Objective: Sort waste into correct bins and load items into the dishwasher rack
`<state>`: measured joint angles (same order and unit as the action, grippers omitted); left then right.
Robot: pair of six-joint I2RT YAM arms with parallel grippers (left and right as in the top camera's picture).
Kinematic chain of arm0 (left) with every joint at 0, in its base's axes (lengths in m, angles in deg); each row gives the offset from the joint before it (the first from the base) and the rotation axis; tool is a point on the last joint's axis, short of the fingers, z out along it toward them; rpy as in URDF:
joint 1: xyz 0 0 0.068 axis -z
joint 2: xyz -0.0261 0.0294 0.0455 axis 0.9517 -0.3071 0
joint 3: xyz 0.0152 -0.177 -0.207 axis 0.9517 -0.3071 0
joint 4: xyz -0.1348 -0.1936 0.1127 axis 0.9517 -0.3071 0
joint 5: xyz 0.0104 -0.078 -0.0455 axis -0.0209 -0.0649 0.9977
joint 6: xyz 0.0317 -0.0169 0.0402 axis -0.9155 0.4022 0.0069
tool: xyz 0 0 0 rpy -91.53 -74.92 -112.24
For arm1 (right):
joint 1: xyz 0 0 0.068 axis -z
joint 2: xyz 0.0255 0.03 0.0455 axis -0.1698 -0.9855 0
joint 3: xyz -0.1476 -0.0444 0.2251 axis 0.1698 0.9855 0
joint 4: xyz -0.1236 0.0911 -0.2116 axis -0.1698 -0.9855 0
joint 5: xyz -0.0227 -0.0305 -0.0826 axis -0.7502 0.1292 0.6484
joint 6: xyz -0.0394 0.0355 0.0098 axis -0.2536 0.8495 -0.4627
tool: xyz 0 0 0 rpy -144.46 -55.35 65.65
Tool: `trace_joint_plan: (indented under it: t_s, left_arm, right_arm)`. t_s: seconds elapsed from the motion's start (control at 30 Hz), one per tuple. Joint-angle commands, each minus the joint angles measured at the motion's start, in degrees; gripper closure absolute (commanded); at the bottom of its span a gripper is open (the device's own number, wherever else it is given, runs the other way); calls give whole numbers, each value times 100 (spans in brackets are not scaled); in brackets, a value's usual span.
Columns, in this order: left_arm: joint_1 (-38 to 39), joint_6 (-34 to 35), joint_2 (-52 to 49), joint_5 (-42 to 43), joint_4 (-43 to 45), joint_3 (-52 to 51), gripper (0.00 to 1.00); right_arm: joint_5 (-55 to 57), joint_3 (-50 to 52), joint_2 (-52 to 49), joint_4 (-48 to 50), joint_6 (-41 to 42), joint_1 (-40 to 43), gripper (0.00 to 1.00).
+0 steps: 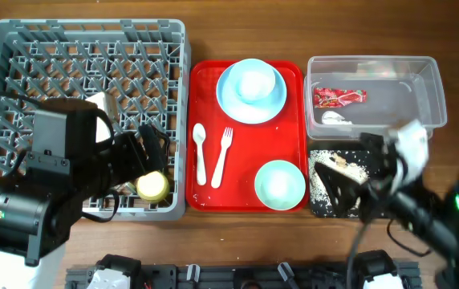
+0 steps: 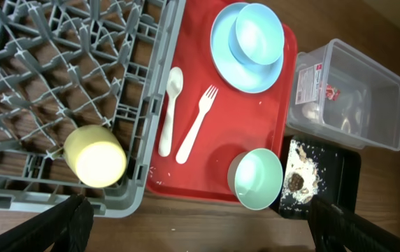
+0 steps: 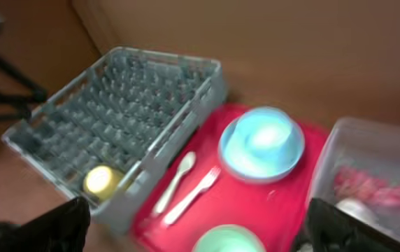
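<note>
– Fingers of the left arm (image 2: 70, 224) are spread wide with nothing between them, one dark tip at each lower corner of the left wrist view. What's done, starting from the left?
– The large grey plastic dishwasher rack (image 1: 21, 48) fills the upper left of the overhead frame. Only the small yellow cup (image 1: 152, 186) sits in it, near its lower right corner. In the middle, on the red serving tray (image 1: 249, 152), wait the white plastic spoon (image 1: 200, 152), the white plastic fork (image 1: 222, 156), the round pale blue plate (image 1: 233, 103) carrying a pale blue bowl (image 1: 253, 80), and the mint green bowl (image 1: 279, 184).
– And the waste?
– It looks sorted. The shiny red snack wrapper (image 1: 339, 97) and the crumpled white napkin (image 1: 335, 117) lie in the clear rectangular plastic tub (image 1: 422, 80) at upper right, with the rice-like scraps (image 2: 299, 168) in the flat black tray (image 2: 336, 164) below it. I judge the loading barely begun.
– Poses?
– The left arm reaches over the rack's lower right part, above the cup. The right arm comes in from the lower right over the black tray, and the fingers of the right arm (image 3: 46, 227) are wide and empty too.
</note>
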<state>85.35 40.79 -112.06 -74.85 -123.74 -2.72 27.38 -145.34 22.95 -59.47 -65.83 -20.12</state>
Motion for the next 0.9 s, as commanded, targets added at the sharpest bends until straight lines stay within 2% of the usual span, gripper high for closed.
trace_joint_plan:
  t_s: [0.0,0.1,0.17,0.3,0.47,0.67,0.87]
  left_arm:
    - [11,-85,24,-15,17,17,0]
    - [11,-85,24,-15,17,17,0]
    - [11,-85,24,-15,20,17,0]
    - [11,-85,24,-15,17,17,0]
    - [11,-85,24,-15,17,17,0]
    - [11,-85,24,-15,17,17,0]
    - [11,-85,24,-15,17,17,0]
  right_arm:
    - [686,1027,946,551,-1255,142,0]
    - [824,2269,2022,977,-1622,219,0]
    - [822,3888,3095,2009,-1692,221,0]
    - [649,5012,3421,3119,-1606,221,0]
    - [612,5829,3536,4229,-933,369,0]
    - [575,6701,3536,5508,-949,647,0]
    - [586,6682,3536,5499,-1106,651,0]
